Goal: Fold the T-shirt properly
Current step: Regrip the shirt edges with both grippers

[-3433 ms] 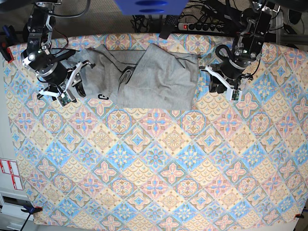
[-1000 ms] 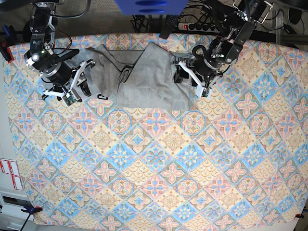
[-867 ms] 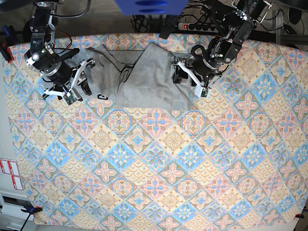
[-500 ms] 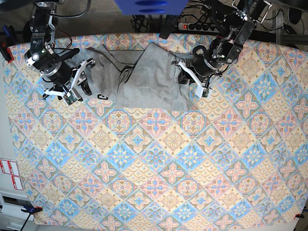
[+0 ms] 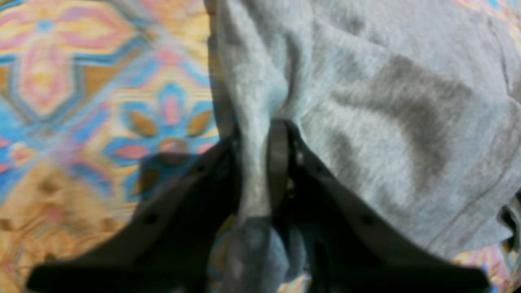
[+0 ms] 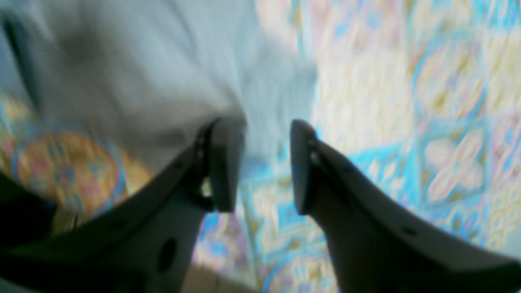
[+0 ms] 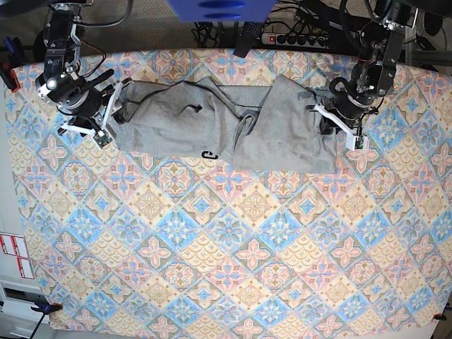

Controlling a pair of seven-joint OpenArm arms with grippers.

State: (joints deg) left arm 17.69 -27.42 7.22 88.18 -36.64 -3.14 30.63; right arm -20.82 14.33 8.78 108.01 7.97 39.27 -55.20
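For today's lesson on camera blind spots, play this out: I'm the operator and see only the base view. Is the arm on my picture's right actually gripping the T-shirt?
Observer: Yes. In the left wrist view the left fingers are closed on a bunched fold of the T-shirt.
Operator: And the other arm, at the shirt's far end?
Observer: The right wrist view shows the right fingers standing apart, gripping nothing.
Operator: Is any cloth between them?
Observer: The shirt's edge reaches into the gap near the tips. Below it the tablecloth shows through, though that view is blurred.
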